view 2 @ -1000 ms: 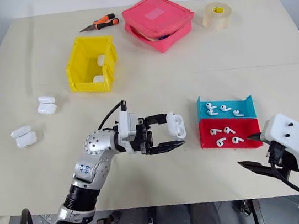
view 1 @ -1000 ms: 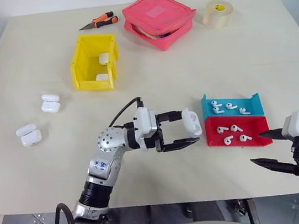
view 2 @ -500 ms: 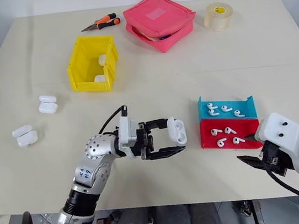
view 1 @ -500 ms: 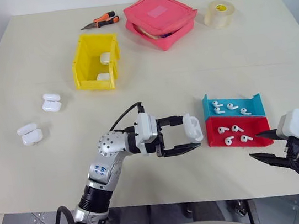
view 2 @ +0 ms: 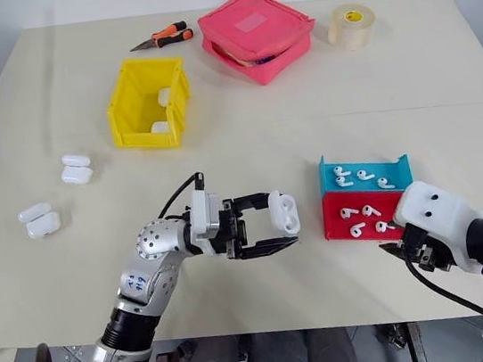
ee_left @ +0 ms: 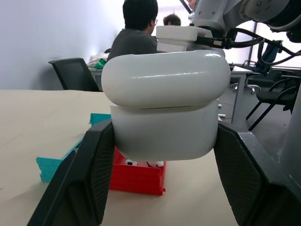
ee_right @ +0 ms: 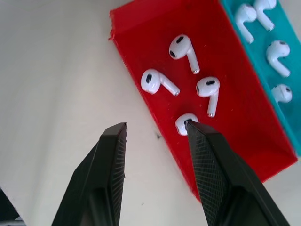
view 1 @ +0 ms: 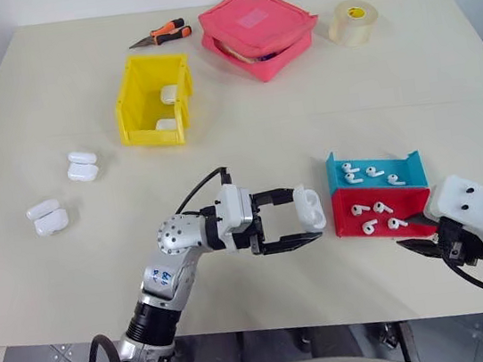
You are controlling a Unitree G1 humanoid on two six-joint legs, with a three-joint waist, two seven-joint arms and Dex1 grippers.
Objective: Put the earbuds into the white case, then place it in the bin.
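Observation:
My left gripper is shut on the white case, held above the table with its lid open; the left wrist view shows the case clamped between both fingers. Several white earbuds lie in a red tray, with several more in the blue tray behind it. My right gripper is open at the red tray's near corner. One fingertip sits at an earbud, the other over the bare table. The yellow bin stands far left with two white cases inside.
Two open white cases lie on the left of the table. At the far edge are a pink pouch, a tape roll and an orange-handled tool. People sit in the background of the left wrist view.
My right gripper has moved in toward the red tray's near corner and its fingers have narrowed. The left gripper and the case have stayed put.

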